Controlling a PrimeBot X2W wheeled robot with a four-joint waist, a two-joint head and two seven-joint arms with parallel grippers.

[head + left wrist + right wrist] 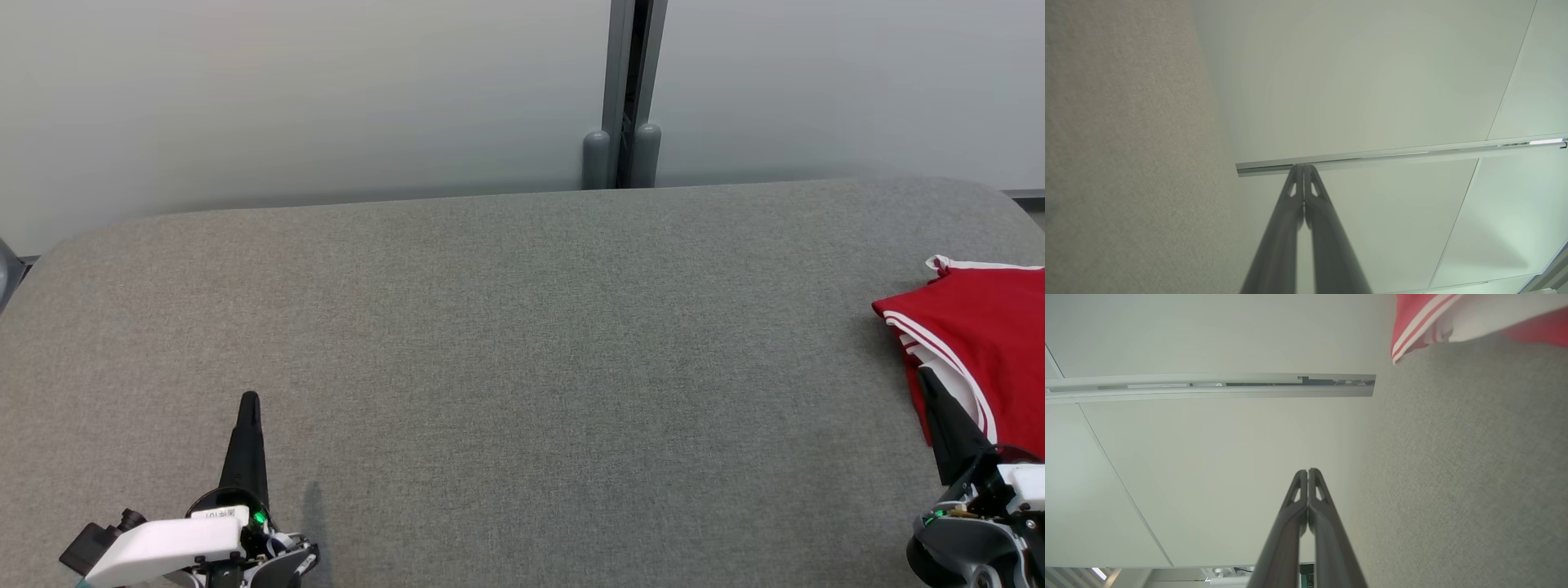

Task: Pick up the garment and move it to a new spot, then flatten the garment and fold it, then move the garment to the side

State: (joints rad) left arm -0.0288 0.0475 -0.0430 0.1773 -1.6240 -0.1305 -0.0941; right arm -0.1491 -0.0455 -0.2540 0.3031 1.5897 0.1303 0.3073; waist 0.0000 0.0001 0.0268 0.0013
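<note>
A red garment (984,335) with white stripes lies at the right edge of the grey table; its striped hem (1425,324) also appears at the top of the right wrist view. My right gripper (925,376) sits at the lower right with its tip over the garment's near edge, fingers pressed together and holding nothing (1307,472). Whether it touches the cloth I cannot tell. My left gripper (250,398) rests at the lower left over bare table, far from the garment, its fingers shut and empty (1303,167).
The grey felt-covered table (506,343) spans the head view, with rounded far corners. Behind it stands a pale wall (326,90) with a grey vertical post (627,98) at its middle.
</note>
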